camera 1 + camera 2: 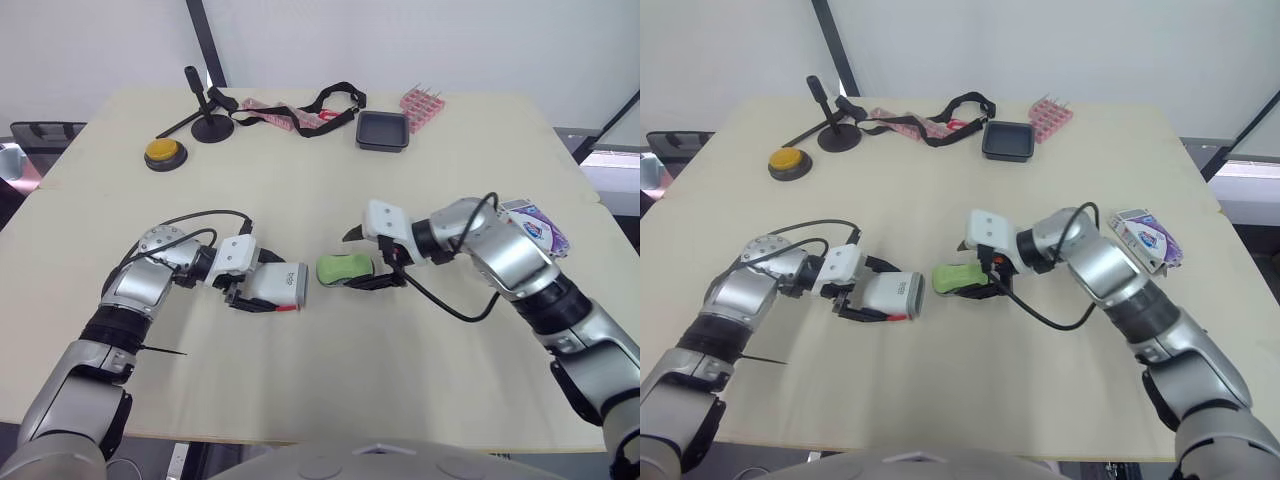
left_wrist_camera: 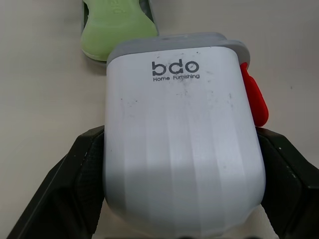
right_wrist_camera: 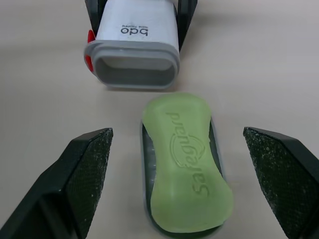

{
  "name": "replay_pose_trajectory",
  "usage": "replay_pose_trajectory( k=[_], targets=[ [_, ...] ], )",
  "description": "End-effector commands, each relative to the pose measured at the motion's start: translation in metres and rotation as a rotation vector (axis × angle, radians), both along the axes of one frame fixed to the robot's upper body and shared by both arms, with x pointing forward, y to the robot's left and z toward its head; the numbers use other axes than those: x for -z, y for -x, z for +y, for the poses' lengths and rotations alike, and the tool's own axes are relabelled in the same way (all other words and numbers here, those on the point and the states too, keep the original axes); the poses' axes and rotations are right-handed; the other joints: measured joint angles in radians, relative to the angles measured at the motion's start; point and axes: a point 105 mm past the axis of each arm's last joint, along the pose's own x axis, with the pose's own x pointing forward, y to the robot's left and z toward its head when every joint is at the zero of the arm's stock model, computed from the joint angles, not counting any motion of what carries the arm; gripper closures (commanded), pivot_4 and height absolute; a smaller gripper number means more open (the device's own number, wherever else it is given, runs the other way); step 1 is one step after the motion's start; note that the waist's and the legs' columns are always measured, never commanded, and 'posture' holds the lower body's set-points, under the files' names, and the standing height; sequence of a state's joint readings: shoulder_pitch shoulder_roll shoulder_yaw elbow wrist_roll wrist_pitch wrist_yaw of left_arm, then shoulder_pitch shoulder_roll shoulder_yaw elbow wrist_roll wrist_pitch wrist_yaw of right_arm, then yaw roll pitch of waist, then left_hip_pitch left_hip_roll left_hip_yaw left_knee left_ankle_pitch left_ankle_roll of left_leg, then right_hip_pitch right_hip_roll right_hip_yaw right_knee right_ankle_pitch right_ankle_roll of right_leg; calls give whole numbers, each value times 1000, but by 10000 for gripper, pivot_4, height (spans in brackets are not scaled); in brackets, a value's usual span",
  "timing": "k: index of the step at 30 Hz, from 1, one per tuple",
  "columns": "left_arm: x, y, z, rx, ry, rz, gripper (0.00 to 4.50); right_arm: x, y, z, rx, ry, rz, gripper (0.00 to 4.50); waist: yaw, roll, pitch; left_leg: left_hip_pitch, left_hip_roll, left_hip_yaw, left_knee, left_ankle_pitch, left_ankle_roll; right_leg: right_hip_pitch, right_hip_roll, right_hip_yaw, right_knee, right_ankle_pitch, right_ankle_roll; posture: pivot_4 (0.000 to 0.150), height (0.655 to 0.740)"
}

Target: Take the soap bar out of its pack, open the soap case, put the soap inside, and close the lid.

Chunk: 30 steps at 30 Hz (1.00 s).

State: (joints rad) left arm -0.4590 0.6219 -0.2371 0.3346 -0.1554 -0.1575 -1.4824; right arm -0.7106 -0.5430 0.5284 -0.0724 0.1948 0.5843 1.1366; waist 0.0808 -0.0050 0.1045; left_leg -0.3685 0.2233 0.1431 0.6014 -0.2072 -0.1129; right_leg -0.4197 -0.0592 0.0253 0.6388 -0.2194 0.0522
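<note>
The white soap case (image 1: pixel 275 287) lies on its side on the table, and my left gripper (image 1: pixel 262 285) is shut on its body. Its grey-rimmed open mouth (image 3: pixel 134 69) faces the green soap bar (image 1: pixel 344 268), with a red latch (image 2: pixel 254 97) at one side. The soap rests on a thin grey insert tray (image 3: pixel 144 164), a short gap from the case mouth. My right gripper (image 1: pixel 362 258) is open, one finger (image 3: pixel 84 169) on each side of the soap and clear of it. The purple and white soap pack (image 1: pixel 535 225) lies by my right elbow.
At the table's far side stand a black square tray (image 1: pixel 383 130), a pink rack (image 1: pixel 422 108), a black strap (image 1: pixel 325 105), a small black stand (image 1: pixel 205 115) and a yellow button (image 1: pixel 164 153). Bare tabletop lies in front of both grippers.
</note>
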Motion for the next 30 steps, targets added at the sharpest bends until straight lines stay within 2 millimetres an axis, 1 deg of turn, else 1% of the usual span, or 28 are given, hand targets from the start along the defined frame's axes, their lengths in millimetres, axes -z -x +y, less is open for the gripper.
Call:
replay_pose_trajectory(
  k=[1,11,16,23,26,27,28,29,30],
  targets=[
    [-7,0,2,-7,9,-25,9897,-1,-3,4,-6,32,-10,0,-1,0,0,0,0,0,0,0,0,0,0,0,0,0,0,1500,7400],
    [-7,3,1,-15,16,-22,9897,17,-9,13,46,76,22,0,-1,0,0,0,0,0,0,0,-1,0,0,0,0,0,0,1500,7400],
    [-8,3,1,-16,17,-23,9897,29,-11,11,57,100,33,0,-2,0,0,0,0,0,0,0,-1,0,0,0,0,0,0,1500,7400],
    [-8,2,0,-17,15,-27,9897,37,-12,11,62,113,33,0,-4,0,0,0,0,0,0,1,-1,0,0,1,0,0,0,1500,7400],
    [-8,2,0,-17,14,-28,9897,41,-11,9,57,133,27,8024,-3,0,0,0,0,0,0,1,-1,0,0,1,1,0,0,1500,7400],
    [-8,2,0,-17,14,-28,9897,42,-11,9,58,133,26,12421,-3,0,0,0,0,0,0,1,-1,0,0,1,1,0,0,1500,7400],
    [-8,3,0,-16,15,-28,9897,43,-11,9,56,136,24,14327,-3,-1,0,0,0,0,0,1,-1,0,0,1,1,0,0,1500,7400],
    [-7,3,0,-16,15,-28,9897,43,-11,8,56,138,23,17914,-3,-1,-1,0,0,0,0,1,-1,0,0,1,1,0,0,1500,7400],
    [-7,2,0,-16,15,-28,9897,44,-11,8,55,139,21,19562,-4,-1,-1,0,0,0,0,1,-1,0,0,1,1,0,0,1500,7400]
  ],
)
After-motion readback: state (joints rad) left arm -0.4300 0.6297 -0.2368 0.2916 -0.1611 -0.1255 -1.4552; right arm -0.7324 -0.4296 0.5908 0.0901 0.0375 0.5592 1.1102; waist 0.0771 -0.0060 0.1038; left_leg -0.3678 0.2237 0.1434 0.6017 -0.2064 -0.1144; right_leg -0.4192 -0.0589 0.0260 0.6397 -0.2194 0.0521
